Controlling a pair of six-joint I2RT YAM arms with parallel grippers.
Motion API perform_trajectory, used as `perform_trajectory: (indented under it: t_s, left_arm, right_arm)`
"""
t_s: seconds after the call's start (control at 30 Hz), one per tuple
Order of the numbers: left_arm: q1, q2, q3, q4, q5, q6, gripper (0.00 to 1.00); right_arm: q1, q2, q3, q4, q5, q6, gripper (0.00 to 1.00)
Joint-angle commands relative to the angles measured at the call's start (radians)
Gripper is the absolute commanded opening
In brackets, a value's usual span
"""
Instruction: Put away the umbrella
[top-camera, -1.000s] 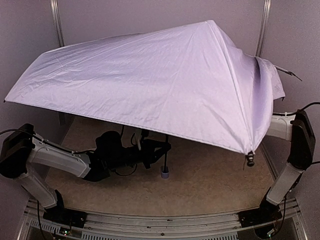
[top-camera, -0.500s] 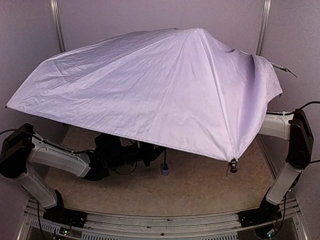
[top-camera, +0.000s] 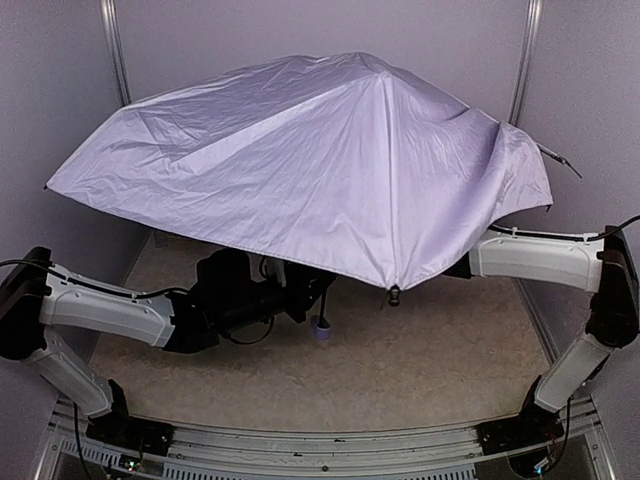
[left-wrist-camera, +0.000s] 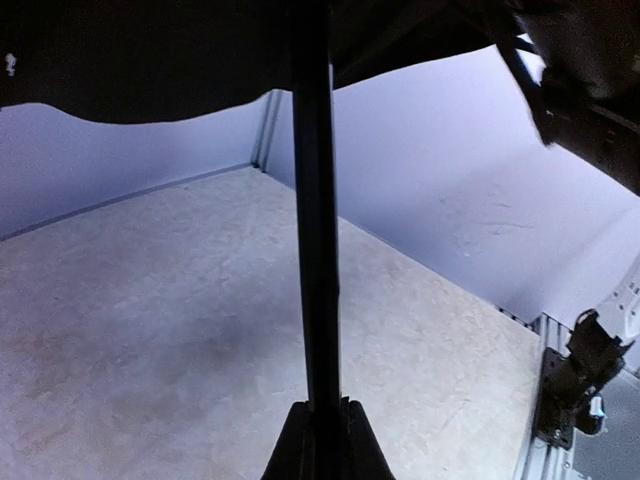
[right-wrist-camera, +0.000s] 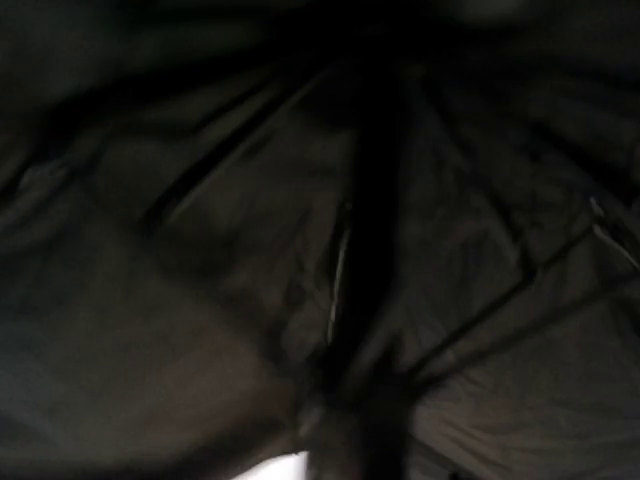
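Barely begun: the pale lavender fabric umbrella (top-camera: 300, 170) spreads fully open above the beige table (top-camera: 430, 370), left pincer (left-wrist-camera: 322, 440) clamped on its thin black shaft (left-wrist-camera: 315, 200); right pincer hidden beneath, state unclear

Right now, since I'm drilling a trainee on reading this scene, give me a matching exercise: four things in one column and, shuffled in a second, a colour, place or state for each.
Things
1. canopy
2. shaft
3. handle
4. right arm

States
A. black, clamped in the left gripper
B. reaches in under the canopy's right edge
C. lavender, spread open above the table
D. small, lavender, at the shaft's lower end

Pairs: 1-C, 2-A, 3-D, 4-B
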Motion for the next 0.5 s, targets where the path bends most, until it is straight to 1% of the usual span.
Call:
perform_trajectory:
  t_s: [0.0,0.07,0.13,0.23,0.27,0.33,0.37,0.43,0.47]
  left_arm:
    - [-0.036,-0.045,0.101,-0.096,-0.217,0.112,0.00]
    - [-0.052,-0.037,0.112,-0.113,-0.247,0.125,0.00]
    - [-0.064,-0.032,0.115,-0.114,-0.260,0.128,0.00]
    - [-0.073,-0.029,0.114,-0.115,-0.261,0.134,0.00]
    - [-0.075,-0.032,0.111,-0.114,-0.255,0.140,0.00]
    - [-0.075,-0.042,0.094,-0.093,-0.219,0.161,0.00]
    - [-0.068,-0.050,0.078,-0.071,-0.172,0.170,0.01]
    - [-0.035,-0.068,0.035,-0.013,-0.009,0.158,0.35]
    - [-0.008,-0.073,0.011,0.026,0.061,0.137,0.47]
  right_arm:
    - [0.051,-0.041,-0.032,-0.075,0.265,-0.250,0.50]
    - [0.059,-0.037,-0.025,-0.080,0.290,-0.273,0.38]
    - [0.064,-0.032,-0.012,-0.083,0.322,-0.279,0.21]
    - [0.068,-0.026,0.003,-0.106,0.327,-0.264,0.04]
    - [0.067,-0.028,0.005,-0.115,0.321,-0.252,0.00]
    - [0.067,-0.037,0.003,-0.118,0.287,-0.226,0.00]
    - [0.067,-0.042,0.003,-0.116,0.255,-0.215,0.00]
    - [0.065,-0.058,0.003,-0.106,0.174,-0.179,0.00]
    - [0.065,-0.062,-0.001,-0.091,0.129,-0.157,0.00]
